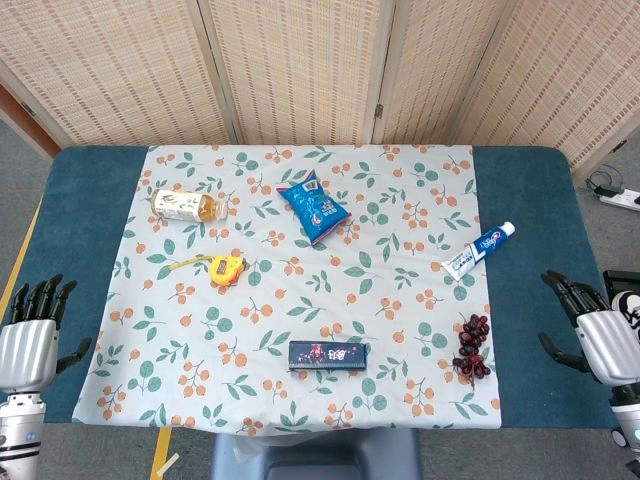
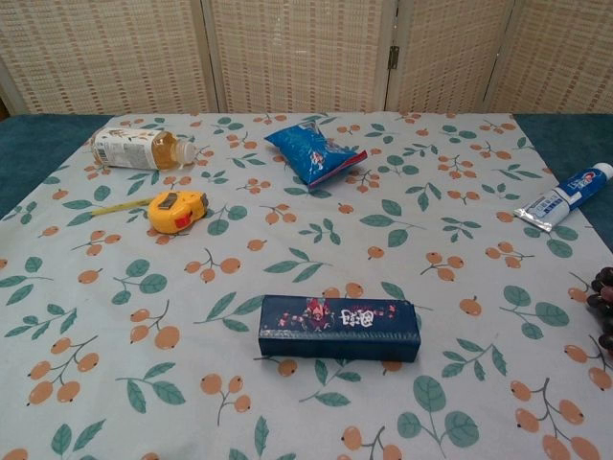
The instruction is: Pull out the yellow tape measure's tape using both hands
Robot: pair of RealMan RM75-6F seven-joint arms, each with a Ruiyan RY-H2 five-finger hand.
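Observation:
The yellow tape measure point(image 1: 226, 270) lies on the floral cloth, left of centre, with a short length of yellow tape point(image 1: 188, 263) sticking out to its left. The chest view shows the tape measure point(image 2: 177, 211) at upper left, its tape point(image 2: 119, 206) reaching left. My left hand point(image 1: 30, 338) hovers at the table's left front edge, fingers apart, holding nothing. My right hand point(image 1: 596, 335) is at the right front edge, also spread and holding nothing. Both hands are far from the tape measure and outside the chest view.
A lying tea bottle point(image 1: 187, 206) is just behind the tape measure. A blue snack bag point(image 1: 313, 207) sits at the back centre, a toothpaste tube point(image 1: 478, 251) at the right, dark grapes point(image 1: 473, 348) at front right, a dark blue box point(image 1: 328, 355) at front centre.

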